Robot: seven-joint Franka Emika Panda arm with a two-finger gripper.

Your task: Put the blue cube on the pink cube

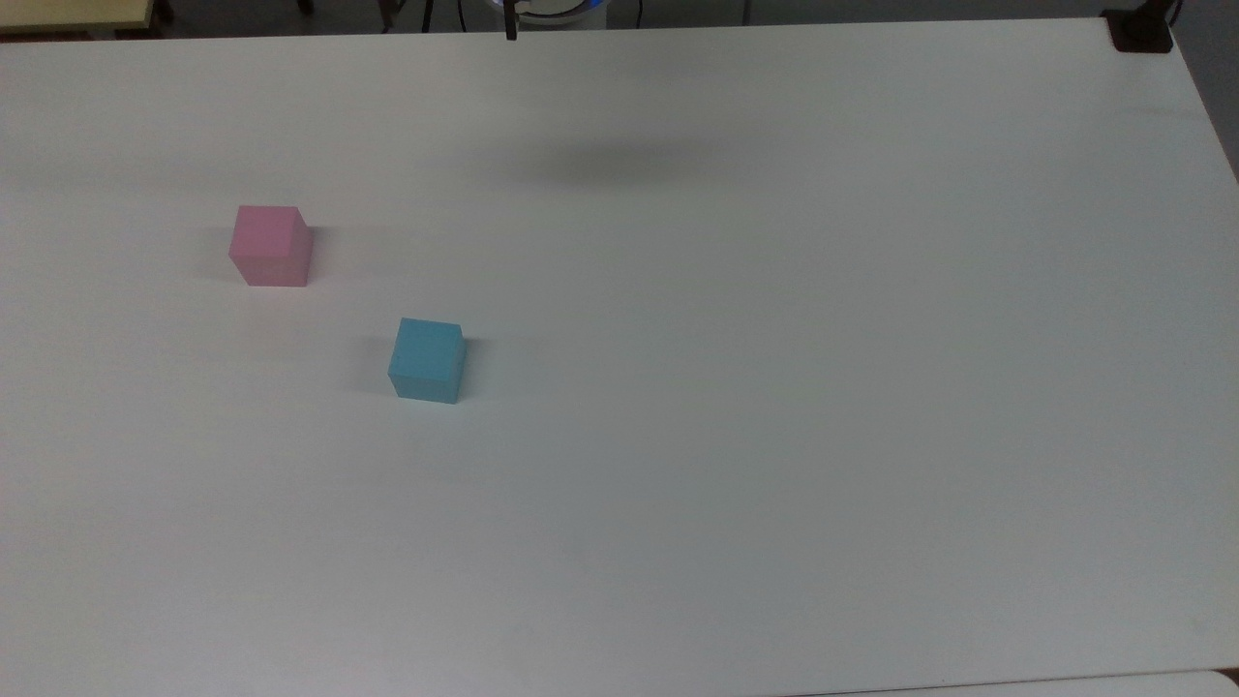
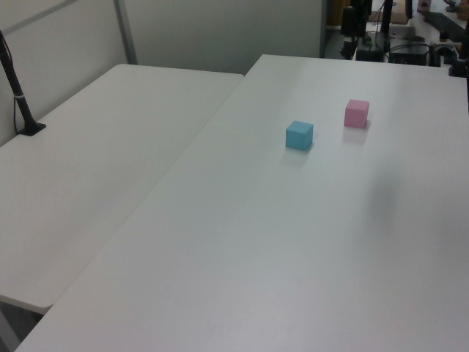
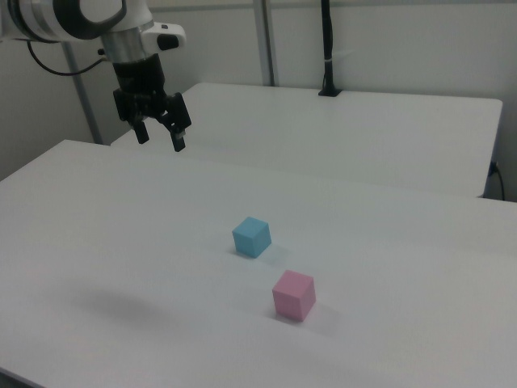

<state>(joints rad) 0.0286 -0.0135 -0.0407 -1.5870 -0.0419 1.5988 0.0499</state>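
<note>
— Since nothing is held yet, where do things stand?

— Both cubes sit flat on the white table point(image 1: 774, 436). The blue cube point(image 1: 427, 359) is a short way from the pink cube point(image 1: 270, 245), apart and not touching; in the top view the blue one lies lower and to the right of the pink.

— And the gripper?

— In the right view the gripper point(image 3: 159, 135) hangs high above the table, well apart from both cubes, toward the right view's upper left. Its fingers are spread, with nothing between them. I'd judge that is so they can drop around the blue cube.

— Why so high?

— Probably a start pose: height gives a free path before descending. The task looks barely begun.

— What does the next move call for?

— Travelling over the blue cube, lining the fingers with two opposite faces, then lowering. The cubes are turned slightly differently, so the wrist may need a small twist.

— Any risk?

— A skewed grip could leave the blue cube sitting crooked on the pink one.
</note>
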